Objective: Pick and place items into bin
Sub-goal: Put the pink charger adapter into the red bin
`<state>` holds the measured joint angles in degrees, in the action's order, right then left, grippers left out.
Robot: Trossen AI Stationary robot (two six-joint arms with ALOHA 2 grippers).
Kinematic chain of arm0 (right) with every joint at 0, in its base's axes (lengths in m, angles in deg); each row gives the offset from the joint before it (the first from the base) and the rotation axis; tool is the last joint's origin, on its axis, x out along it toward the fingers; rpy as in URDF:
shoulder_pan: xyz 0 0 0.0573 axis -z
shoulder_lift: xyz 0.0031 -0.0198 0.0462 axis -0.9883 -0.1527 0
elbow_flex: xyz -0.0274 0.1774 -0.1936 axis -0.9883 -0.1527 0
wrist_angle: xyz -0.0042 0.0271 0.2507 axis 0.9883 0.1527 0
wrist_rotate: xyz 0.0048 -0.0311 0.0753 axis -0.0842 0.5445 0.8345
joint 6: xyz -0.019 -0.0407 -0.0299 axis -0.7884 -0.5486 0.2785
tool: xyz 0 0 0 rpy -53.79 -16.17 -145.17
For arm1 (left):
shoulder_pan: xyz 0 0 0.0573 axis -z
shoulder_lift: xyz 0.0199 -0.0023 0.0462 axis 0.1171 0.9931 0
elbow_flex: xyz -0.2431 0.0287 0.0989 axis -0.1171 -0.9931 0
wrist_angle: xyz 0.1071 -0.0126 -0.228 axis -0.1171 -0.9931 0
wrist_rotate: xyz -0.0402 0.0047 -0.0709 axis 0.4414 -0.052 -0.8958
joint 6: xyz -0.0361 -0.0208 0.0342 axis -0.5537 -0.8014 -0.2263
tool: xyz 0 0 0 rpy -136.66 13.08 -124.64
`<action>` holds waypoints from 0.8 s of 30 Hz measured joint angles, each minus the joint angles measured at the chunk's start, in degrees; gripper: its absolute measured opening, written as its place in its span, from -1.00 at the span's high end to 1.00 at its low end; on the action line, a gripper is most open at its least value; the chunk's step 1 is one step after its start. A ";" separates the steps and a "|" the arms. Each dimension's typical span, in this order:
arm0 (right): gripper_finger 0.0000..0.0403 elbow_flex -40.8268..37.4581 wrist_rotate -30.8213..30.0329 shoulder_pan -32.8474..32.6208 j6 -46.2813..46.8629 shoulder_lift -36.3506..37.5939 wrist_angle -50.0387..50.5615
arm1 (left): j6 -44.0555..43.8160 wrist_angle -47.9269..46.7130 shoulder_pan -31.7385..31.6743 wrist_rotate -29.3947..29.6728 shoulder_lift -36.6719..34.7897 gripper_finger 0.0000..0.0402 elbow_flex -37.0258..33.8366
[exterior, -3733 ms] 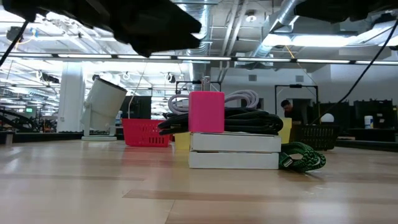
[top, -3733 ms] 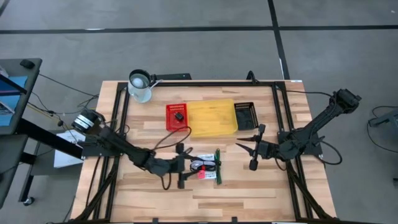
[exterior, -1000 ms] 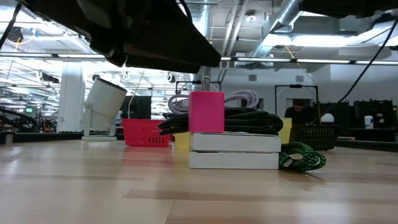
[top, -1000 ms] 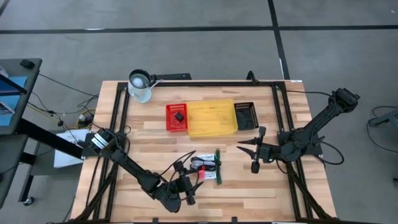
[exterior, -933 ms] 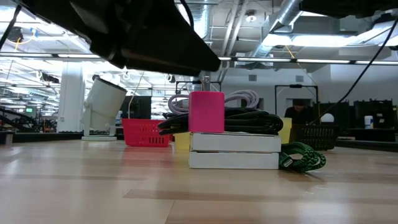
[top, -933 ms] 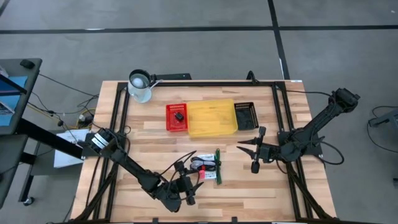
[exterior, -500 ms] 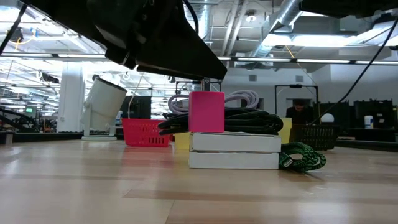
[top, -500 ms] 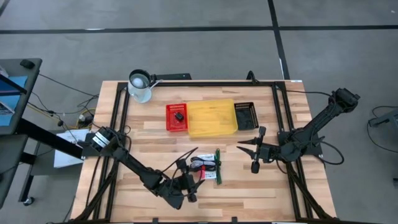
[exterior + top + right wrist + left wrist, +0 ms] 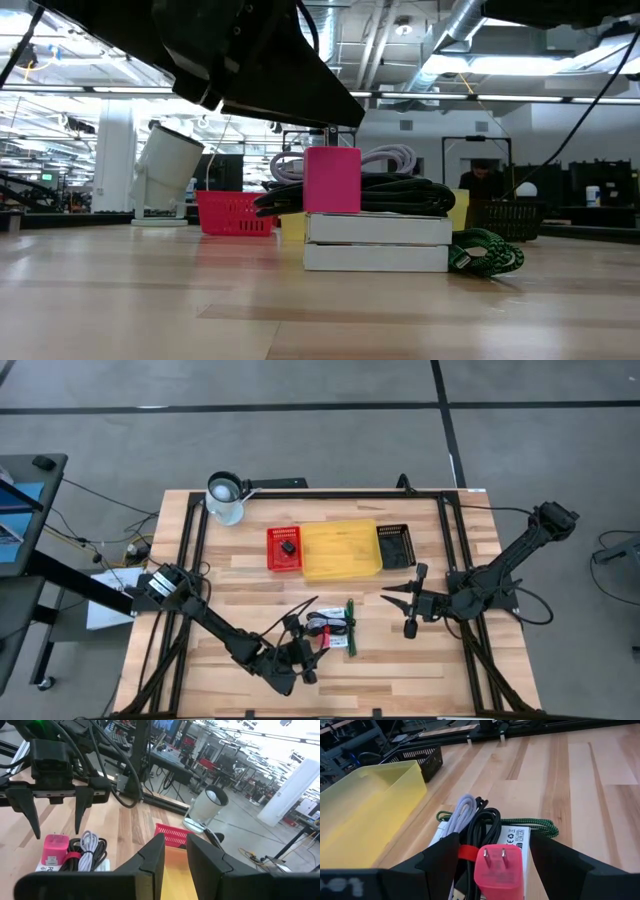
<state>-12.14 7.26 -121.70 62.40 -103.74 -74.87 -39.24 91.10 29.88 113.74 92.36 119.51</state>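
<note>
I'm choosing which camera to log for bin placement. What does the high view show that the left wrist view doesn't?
Only the high view shows the red bin holding a small black piece, the white mug, and the right claw waiting apart from the pile.

Only the left wrist view shows the pink plug's two prongs.

Both show the yellow bin, the black bin, the green cable, and the open left claw at the pile.

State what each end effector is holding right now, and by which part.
Nothing is held. The left end effector hangs open above the pink plug on the cable bundle; the right end effector waits empty, apart from it.
</note>
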 joint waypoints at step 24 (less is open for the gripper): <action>0.62 0.00 0.00 -0.01 0.01 0.00 0.03 | -1.43 -1.57 -1.23 -5.88 -1.68 -0.17 -0.70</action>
<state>-12.13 7.26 -121.70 62.41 -103.74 -74.83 -40.67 89.53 28.65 107.85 90.67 118.81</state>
